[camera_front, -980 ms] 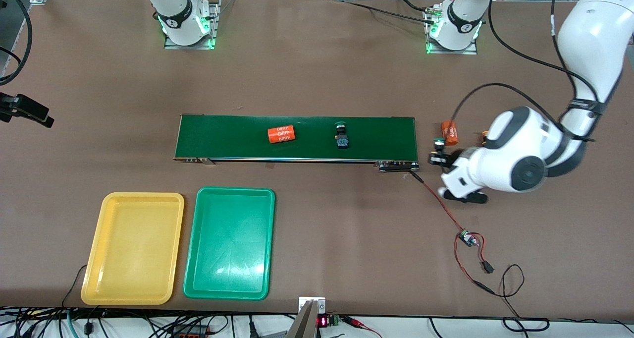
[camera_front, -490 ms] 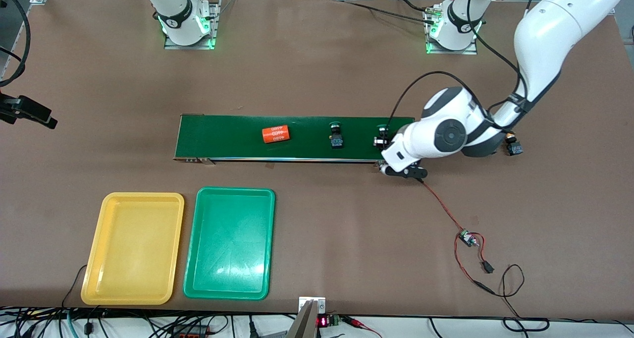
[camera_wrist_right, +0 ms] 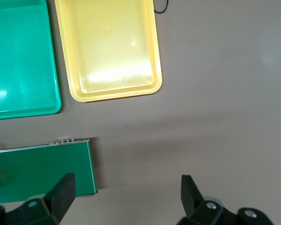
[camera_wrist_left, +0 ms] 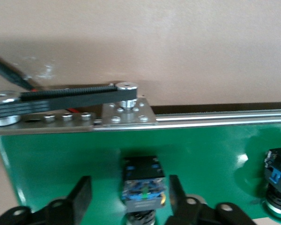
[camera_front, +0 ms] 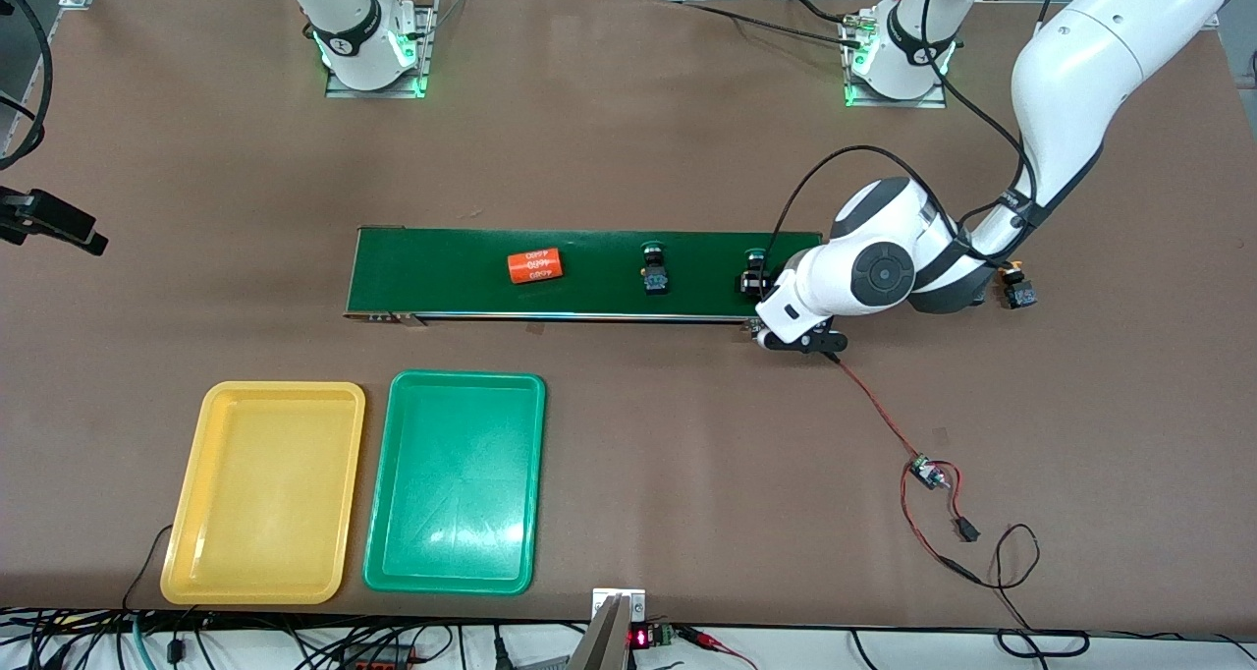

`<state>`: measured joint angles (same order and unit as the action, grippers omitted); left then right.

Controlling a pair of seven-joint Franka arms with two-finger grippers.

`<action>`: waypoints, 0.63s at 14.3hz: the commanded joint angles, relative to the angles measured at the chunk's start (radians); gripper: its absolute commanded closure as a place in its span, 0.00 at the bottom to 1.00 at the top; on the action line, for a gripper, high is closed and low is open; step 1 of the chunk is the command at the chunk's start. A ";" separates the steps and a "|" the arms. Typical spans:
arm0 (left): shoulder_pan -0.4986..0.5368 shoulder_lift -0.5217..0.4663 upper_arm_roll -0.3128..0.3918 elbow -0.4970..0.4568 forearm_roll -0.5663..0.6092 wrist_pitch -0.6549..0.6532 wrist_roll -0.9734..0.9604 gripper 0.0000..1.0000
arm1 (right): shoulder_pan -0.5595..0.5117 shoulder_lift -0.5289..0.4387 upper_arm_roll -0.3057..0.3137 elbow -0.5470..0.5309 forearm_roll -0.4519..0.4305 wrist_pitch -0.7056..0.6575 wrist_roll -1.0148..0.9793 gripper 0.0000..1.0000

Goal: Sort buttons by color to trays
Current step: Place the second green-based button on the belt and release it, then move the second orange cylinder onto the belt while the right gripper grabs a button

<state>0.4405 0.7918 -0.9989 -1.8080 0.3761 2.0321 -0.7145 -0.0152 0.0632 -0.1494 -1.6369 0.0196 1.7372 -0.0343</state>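
Note:
My left gripper (camera_front: 754,285) is low over the left arm's end of the dark-green conveyor belt (camera_front: 589,292). A green-capped button (camera_front: 753,275) stands on the belt between its spread fingers. In the left wrist view the gripper (camera_wrist_left: 129,194) shows clear gaps either side of this button (camera_wrist_left: 143,180). A second green button (camera_front: 653,268) sits mid-belt. A yellow-capped button (camera_front: 1013,289) lies on the table, partly hidden by the left arm. The yellow tray (camera_front: 263,493) and green tray (camera_front: 455,481) are empty. My right gripper (camera_wrist_right: 126,194) is open above bare table off the belt's right arm's end.
An orange "4680" cylinder (camera_front: 534,265) lies on the belt toward the right arm's end. A red-black wire with a small circuit board (camera_front: 928,474) runs from the belt's motor end, nearer the front camera. The right wrist view shows both trays (camera_wrist_right: 110,47).
My left gripper carried the green button from the table onto the belt's end and now stands open around it. The cylinder and the other green button drifted along the belt toward the right arm's end.

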 commanded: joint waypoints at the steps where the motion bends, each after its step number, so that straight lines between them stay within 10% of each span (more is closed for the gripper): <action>1: 0.003 -0.080 0.002 0.079 0.018 -0.155 -0.010 0.00 | -0.009 0.015 0.005 0.006 0.016 0.001 -0.010 0.00; 9: 0.115 -0.078 0.112 0.145 0.096 -0.300 0.183 0.00 | 0.047 0.092 0.014 0.003 0.023 0.012 0.007 0.00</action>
<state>0.5501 0.7193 -0.9047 -1.6588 0.4587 1.7433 -0.5868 0.0013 0.1417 -0.1395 -1.6381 0.0298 1.7402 -0.0343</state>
